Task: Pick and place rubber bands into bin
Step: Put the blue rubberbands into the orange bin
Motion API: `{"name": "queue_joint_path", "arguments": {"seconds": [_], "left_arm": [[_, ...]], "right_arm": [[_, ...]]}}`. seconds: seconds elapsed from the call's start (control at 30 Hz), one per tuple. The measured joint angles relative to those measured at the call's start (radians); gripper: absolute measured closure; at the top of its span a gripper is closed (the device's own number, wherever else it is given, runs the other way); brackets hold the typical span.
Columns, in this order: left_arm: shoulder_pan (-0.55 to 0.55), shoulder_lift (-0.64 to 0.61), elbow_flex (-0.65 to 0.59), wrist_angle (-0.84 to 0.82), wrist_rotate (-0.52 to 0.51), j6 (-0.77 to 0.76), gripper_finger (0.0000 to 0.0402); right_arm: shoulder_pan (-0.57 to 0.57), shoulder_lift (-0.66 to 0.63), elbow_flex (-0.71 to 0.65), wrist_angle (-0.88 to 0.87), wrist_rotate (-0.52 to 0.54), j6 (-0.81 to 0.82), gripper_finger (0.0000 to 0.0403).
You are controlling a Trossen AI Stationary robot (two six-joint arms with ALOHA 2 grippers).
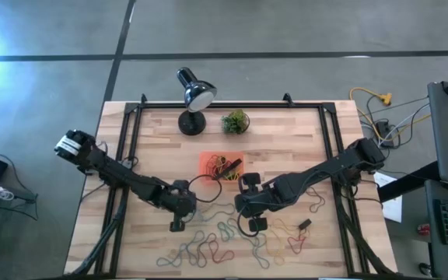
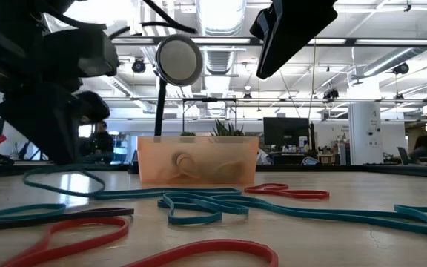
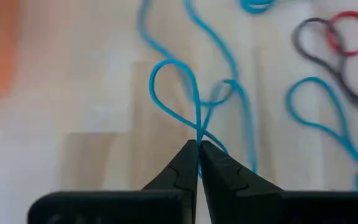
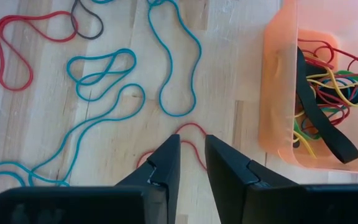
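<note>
We found the left tool (image 3: 197,149) pinched shut on a thin blue rubber loop (image 3: 176,93) lying on the wooden surface (image 3: 92,124); light and floppy, it seemed best nipped on one strand. The right tool (image 4: 192,152) stood slightly open beside the orange-red plastic bin (image 4: 275,118).

Light comes from above and is bright and even. In the high view the wooden tabletop (image 1: 286,148) is well lit, and a strong white glare burns on the floor at the left edge. In the low view the ceiling lights (image 2: 221,15) are overexposed, the near rubber bands (image 2: 191,208) are soft, and the arms are dark silhouettes against the bright room. The left wrist view is blurred, with an orange smear at one edge; only the tool (image 3: 197,149) tips and the blue loop held in them are sharp. The right wrist view is sharp, with soft shadows.
</note>
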Motion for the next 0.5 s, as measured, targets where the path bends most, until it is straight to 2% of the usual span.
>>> {"name": "queue_joint_path", "arguments": {"seconds": [0.2,0.5], "left_arm": [[-0.028,-0.051,0.016,-0.07,-0.17,-0.014,0.0401],[-0.047,-0.066,0.057,-0.078,-0.47,0.029,0.0401]], "right_arm": [[0.004,0.0,0.0,-0.002,0.0,0.0,0.033],[0.027,0.0,-0.002,-0.01,0.0,0.0,0.0339]]}}
